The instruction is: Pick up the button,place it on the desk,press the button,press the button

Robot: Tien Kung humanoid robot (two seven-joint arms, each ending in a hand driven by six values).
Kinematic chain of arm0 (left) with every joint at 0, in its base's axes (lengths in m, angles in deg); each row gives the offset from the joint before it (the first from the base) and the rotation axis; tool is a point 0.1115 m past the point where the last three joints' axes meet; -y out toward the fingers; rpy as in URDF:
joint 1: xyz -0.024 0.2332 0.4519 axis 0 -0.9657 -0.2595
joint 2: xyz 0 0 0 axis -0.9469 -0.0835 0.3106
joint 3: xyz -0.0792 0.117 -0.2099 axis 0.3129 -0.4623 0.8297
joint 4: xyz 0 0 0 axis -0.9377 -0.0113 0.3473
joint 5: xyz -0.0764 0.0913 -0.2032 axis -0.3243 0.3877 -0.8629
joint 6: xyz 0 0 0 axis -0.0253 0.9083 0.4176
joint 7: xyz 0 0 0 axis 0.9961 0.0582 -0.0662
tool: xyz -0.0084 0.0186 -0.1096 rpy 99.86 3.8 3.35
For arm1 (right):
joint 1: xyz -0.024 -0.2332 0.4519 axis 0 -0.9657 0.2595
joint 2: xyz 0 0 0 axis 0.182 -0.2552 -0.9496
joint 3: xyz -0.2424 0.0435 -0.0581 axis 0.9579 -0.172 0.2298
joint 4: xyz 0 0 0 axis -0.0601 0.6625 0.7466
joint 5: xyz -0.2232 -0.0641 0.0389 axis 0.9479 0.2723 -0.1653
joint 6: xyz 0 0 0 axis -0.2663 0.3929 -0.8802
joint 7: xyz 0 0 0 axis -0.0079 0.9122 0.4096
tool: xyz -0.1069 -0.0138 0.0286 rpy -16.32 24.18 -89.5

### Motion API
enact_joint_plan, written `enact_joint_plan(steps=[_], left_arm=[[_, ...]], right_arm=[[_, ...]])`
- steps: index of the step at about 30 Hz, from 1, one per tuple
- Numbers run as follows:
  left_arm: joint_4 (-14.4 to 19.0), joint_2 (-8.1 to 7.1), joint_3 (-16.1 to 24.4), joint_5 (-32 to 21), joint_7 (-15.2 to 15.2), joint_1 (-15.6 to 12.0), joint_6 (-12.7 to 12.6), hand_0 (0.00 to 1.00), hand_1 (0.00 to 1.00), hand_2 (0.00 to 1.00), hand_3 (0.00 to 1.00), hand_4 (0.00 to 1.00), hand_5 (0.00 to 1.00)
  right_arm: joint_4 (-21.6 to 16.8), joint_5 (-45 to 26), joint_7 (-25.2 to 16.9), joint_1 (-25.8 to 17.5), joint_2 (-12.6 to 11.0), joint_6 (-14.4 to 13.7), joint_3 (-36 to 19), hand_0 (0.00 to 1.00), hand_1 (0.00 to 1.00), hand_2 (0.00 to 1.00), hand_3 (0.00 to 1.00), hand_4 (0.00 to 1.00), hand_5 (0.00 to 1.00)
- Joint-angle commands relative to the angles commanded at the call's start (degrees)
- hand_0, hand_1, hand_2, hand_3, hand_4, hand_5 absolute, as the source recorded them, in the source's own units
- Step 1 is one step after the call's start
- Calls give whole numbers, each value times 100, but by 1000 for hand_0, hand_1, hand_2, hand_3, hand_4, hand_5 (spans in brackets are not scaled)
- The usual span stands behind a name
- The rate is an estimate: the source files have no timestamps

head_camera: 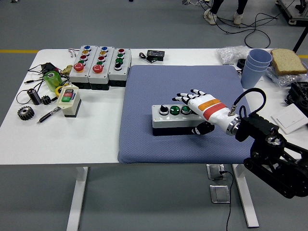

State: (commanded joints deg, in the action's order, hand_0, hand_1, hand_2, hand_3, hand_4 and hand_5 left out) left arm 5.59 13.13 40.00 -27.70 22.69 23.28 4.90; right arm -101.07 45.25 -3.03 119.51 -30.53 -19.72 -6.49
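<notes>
A grey button box (174, 120) with a black base lies on the blue mat (159, 86), near the mat's front. Its top shows a black-and-white knob (164, 109) and two green buttons (180, 109). My right hand (195, 101), in a white glove with an orange band, hovers over the box's right end. Its fingers (185, 96) are spread and lifted off the top. The thumb (203, 129) hangs by the box's front right side. The box's right end is hidden under the hand.
Three more button boxes (98, 65) stand at the back left, with a small beige switch box (69, 100), gears (25, 112), a pen and green tape nearby. Blue cups (255, 67), bread (288, 61) and a white card (291, 119) are on the right.
</notes>
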Motion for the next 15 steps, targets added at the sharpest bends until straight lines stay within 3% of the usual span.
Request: enact_joint_plan(steps=[6,9,10,15], left_arm=[[0,1,0,-8,-1,-3,0,622,660,678,599,337,644],[0,0,4,-10,-3,-1,-1,622,660,678,599,337,644],[0,1,-1,-20,-5,-3,-3,622,660,678,599,336,645],[0,4,37,49,5,-14,1,622,660,678,599,336,645]], right_arm=[[-297,-78,-2,-114,-118,-71,-107,979,839,942,930,982,2],[-787,-128,-35,-281,-313,-288,-262,979,839,942,930,982,2],[-935,-147,-25,-333,-367,-385,-313,912,779,918,922,974,2],[-1508,-34,245,-548,-560,-740,-547,912,779,918,922,974,2]])
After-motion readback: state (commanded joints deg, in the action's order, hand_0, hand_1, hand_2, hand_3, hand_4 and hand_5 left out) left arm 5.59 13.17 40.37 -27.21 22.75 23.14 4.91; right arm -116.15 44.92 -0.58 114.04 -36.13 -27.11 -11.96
